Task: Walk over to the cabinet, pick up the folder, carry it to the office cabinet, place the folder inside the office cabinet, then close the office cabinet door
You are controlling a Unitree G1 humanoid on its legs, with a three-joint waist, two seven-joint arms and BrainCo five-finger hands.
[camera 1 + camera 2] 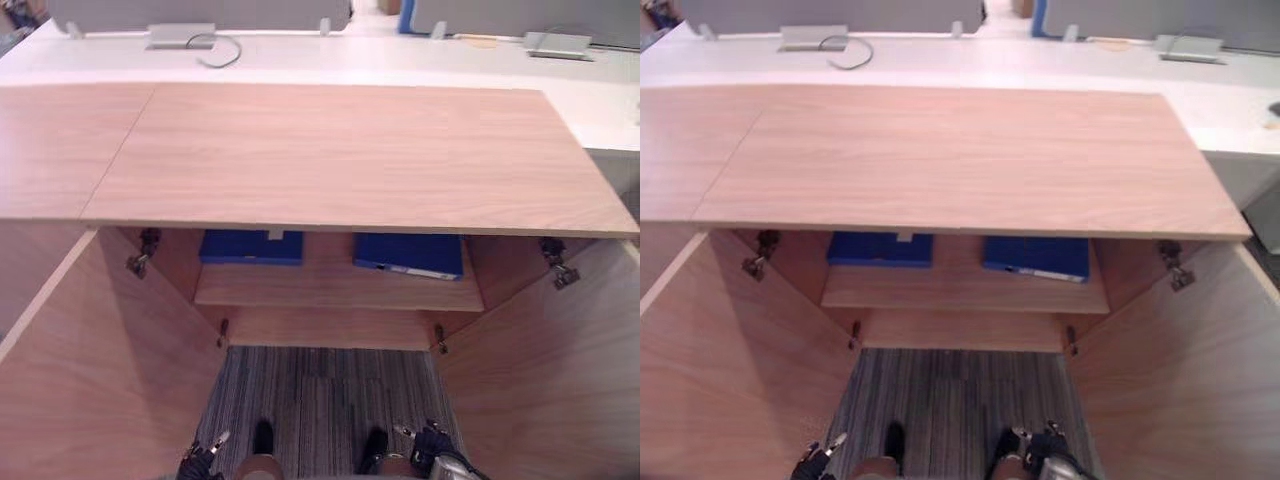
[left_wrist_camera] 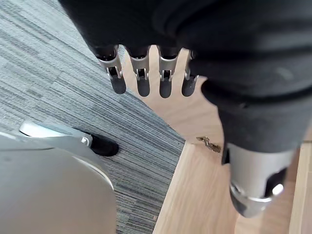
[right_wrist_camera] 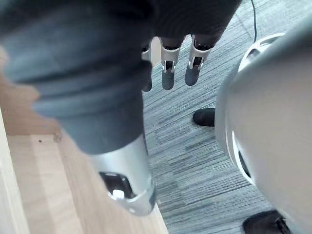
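Observation:
Two blue folders lie flat on the shelf (image 1: 340,288) inside the wooden cabinet (image 1: 340,150), one on the left (image 1: 251,246) and one on the right (image 1: 408,254) with a white spine edge. The overhanging cabinet top hides their far halves. My left hand (image 1: 197,462) hangs low by the left door, fingers (image 2: 141,80) straight and holding nothing. My right hand (image 1: 432,448) hangs low by the right door, its fingers (image 3: 168,73) relaxed and empty. Both hands are well below and in front of the folders.
Both cabinet doors stand wide open, the left door (image 1: 90,370) and the right door (image 1: 560,370) flanking a strip of grey striped carpet (image 1: 320,400). Behind the cabinet runs a white desk (image 1: 400,60) with a looped cable (image 1: 215,50) and grey partition feet.

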